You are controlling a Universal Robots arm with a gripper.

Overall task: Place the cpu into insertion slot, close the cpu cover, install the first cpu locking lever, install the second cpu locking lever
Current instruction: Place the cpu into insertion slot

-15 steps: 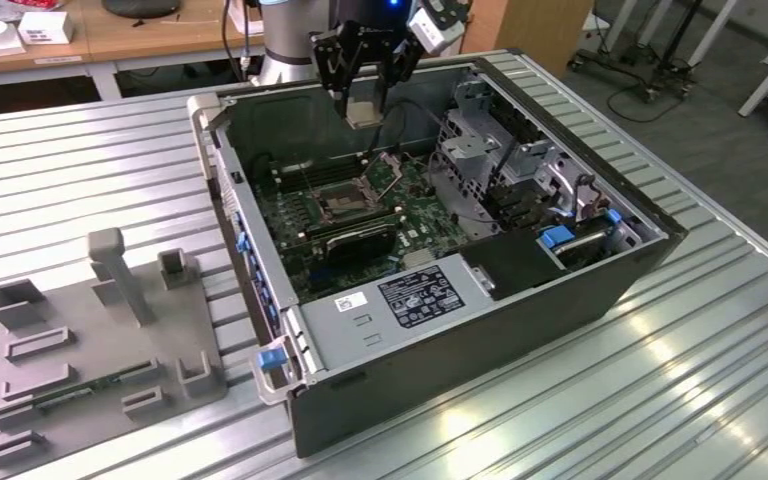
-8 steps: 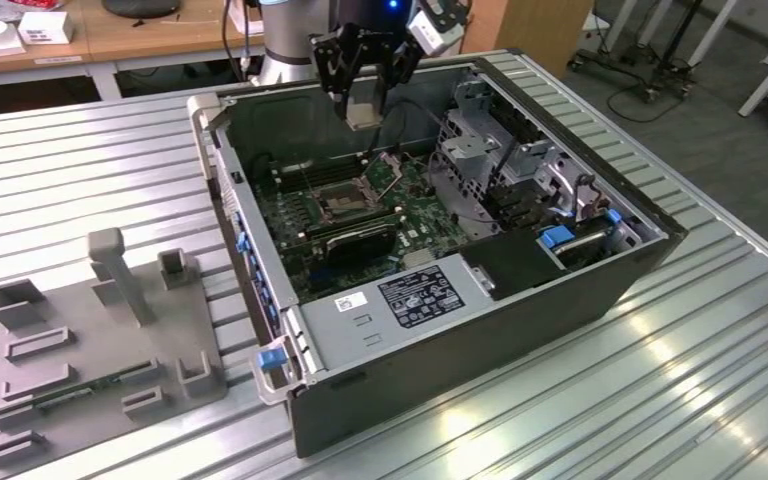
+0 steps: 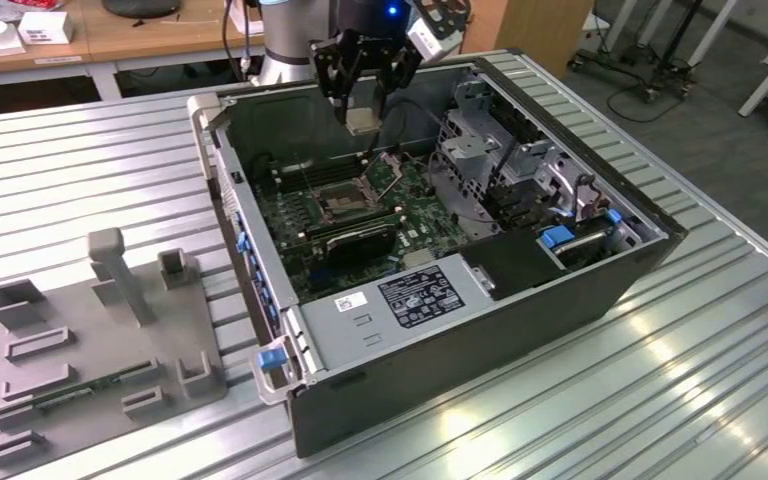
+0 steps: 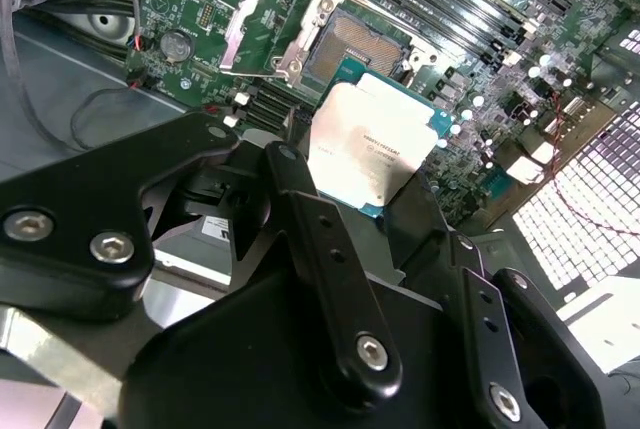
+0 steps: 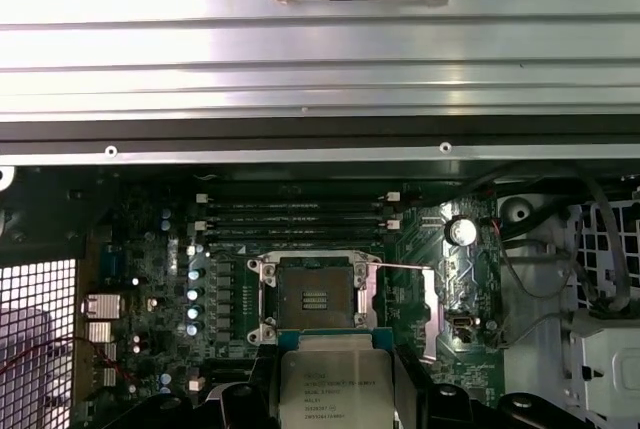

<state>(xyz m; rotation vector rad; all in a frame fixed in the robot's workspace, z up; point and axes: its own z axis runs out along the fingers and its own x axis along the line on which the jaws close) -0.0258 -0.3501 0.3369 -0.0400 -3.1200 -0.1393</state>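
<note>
Aluminium table: ribbed and silvery, bears everything below.
Computer case: dark tower lying on its side, side panel off, interior open to the arm.
Fixture plate: grey, with upright posts and holders, on the table towards the exterior view's left, well apart from the work.
Motherboard: green, flat on the case floor, carries long black memory slots beside the socket.
Gripper: black, 2 fingers, hangs over the open case and is clamped onto the chip by 2 opposite edges.
Insertion slot: square socket with a dark centre and silvery rim, bare, nothing seated in it.
Cpu cover: thin silvery frame with a cut-out middle, swung up and off the socket, leaves the opening free.
Cpu: pale silvery square, printed lid up, held in the air near the socket but apart from it, slightly tilted in the second wrist view, not yet placed.
Handling: judged light, thin, stiff and smooth-sided, so prone to slip or twist under a weak pinch; underside contacts and socket pins likely fragile, so no force and no dragging.
Hold: by the 2 opposite side edges, as now, away from the underside, kept level with the rim.
</note>
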